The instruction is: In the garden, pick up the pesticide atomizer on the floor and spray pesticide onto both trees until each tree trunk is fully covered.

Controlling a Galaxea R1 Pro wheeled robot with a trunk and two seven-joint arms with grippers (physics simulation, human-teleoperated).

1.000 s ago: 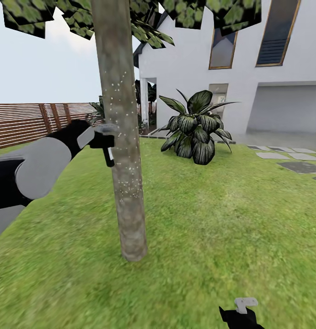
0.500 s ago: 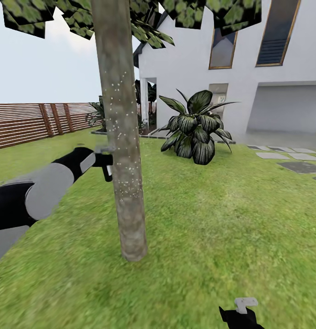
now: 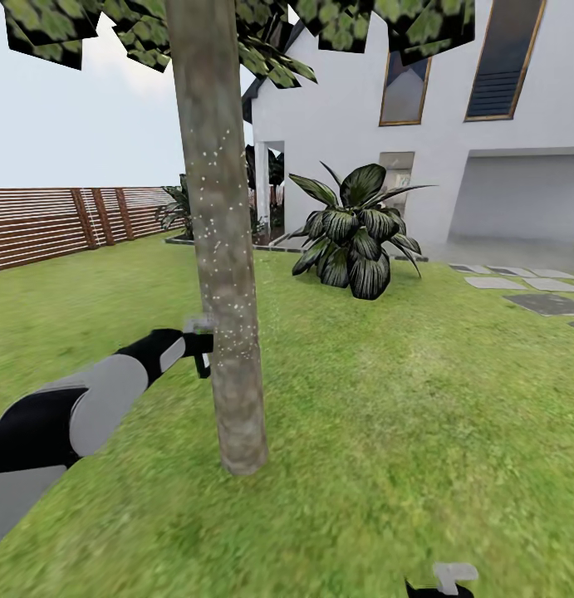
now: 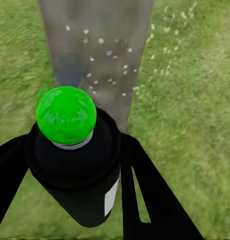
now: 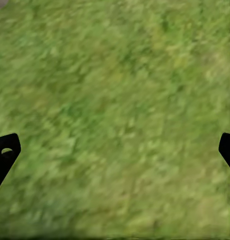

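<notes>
One tree trunk (image 3: 224, 274), flecked with white specks, rises from the lawn (image 3: 403, 399). The left gripper (image 4: 75, 165), fingers closed around the black, green-capped pesticide atomizer (image 4: 77, 165), sits at the trunk's nine o'clock. The right gripper (image 5: 115, 147) hangs spread wide and empty above grass. At two o'clock stand a white house (image 3: 453, 108) and a striped-leaf plant (image 3: 353, 232); a slatted fence (image 3: 62, 220) runs at ten.

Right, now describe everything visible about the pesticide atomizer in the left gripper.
The pesticide atomizer is a dark, near-black cylindrical can with a small white label patch on its side, a pale collar and a glossy bright-green rounded top. It sits between the two black fingers of the left gripper, which is closed on its body. The green top faces the tree trunk, whose grey-brown bark carries scattered white specks. In the head view the can is hard to make out; the left gripper reaches the trunk's lower part, above the lawn.
</notes>
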